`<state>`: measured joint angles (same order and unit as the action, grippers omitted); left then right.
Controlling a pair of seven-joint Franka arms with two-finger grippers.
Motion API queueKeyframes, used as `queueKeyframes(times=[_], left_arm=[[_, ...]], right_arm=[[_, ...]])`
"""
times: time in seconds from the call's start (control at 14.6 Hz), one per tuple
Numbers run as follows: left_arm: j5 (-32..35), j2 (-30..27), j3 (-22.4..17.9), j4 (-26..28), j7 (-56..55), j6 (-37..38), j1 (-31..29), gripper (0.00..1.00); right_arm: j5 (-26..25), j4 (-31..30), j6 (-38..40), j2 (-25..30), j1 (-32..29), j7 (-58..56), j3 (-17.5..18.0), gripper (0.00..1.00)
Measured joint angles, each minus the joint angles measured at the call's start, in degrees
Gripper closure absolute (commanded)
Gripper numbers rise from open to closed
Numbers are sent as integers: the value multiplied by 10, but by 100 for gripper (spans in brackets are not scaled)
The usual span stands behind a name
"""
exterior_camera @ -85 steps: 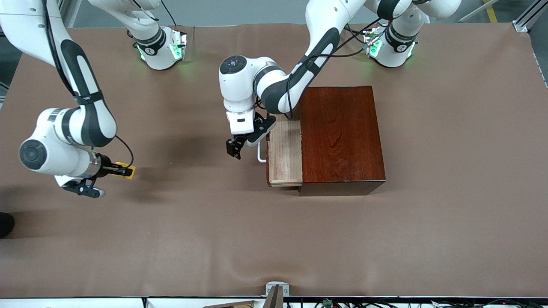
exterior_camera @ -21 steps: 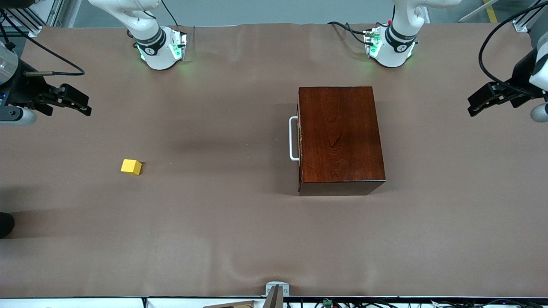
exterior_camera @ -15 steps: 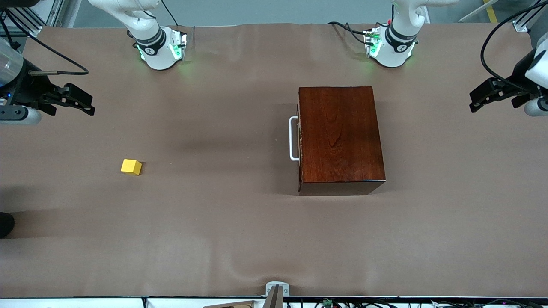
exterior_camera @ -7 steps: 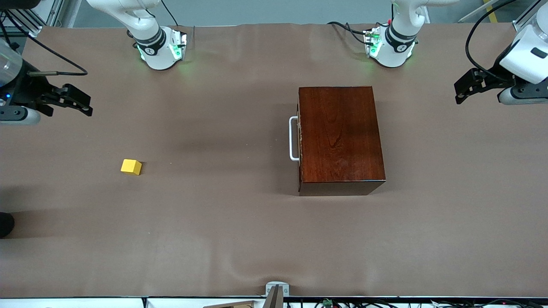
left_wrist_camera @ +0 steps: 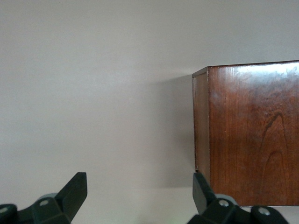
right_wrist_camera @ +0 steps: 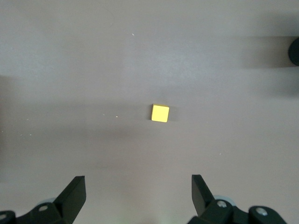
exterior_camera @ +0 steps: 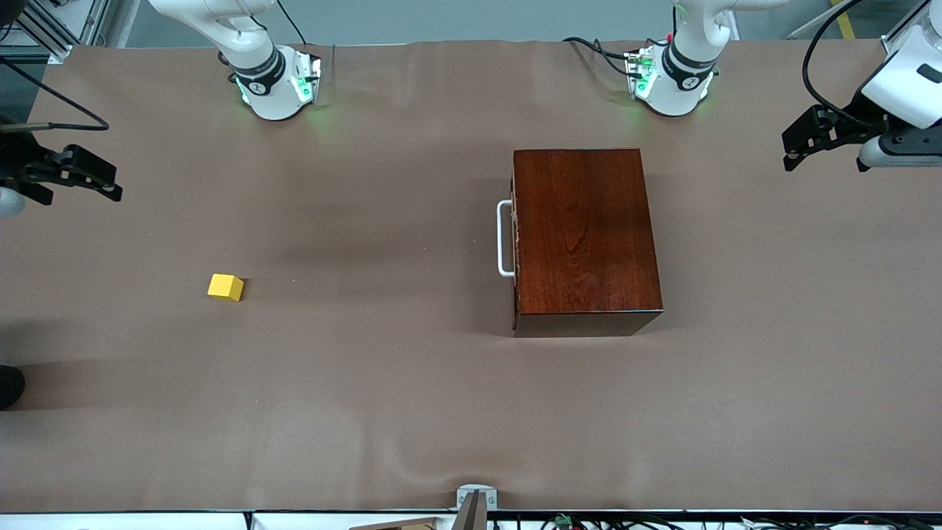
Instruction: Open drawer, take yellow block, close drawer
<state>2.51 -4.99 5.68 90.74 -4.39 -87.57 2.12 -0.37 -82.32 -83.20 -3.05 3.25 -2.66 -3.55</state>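
The drawer (exterior_camera: 514, 237) sits shut in its wooden box (exterior_camera: 585, 239) mid-table; the yellow block (exterior_camera: 225, 287) lies alone toward the right arm's end. Both the left pincer (exterior_camera: 802, 143) and right pincer (exterior_camera: 77, 175) hang open, empty, over opposite table edges. Little risk remains: only a stray sweep could knock the block, with bare table (exterior_camera: 368, 383) all round.

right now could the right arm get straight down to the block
Probably yes. The block sits alone on bare table toward the right arm's end, nothing beside it. The right tool is open and empty, up over that end, so only a short move and descent seem needed.
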Motion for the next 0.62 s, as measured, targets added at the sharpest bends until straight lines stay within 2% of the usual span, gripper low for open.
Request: queueKeyframes(times=[0.21, 0.62], left_arm=[[-2, 0, 0, 0, 0, 0, 0, 0], [-7, 0, 0, 0, 0, 0, -1, 0]], right_arm=[[0, 0, 0, 0, -2, -3, -14, 0], [0, -1, 1, 0, -3, -3, -15, 0]])
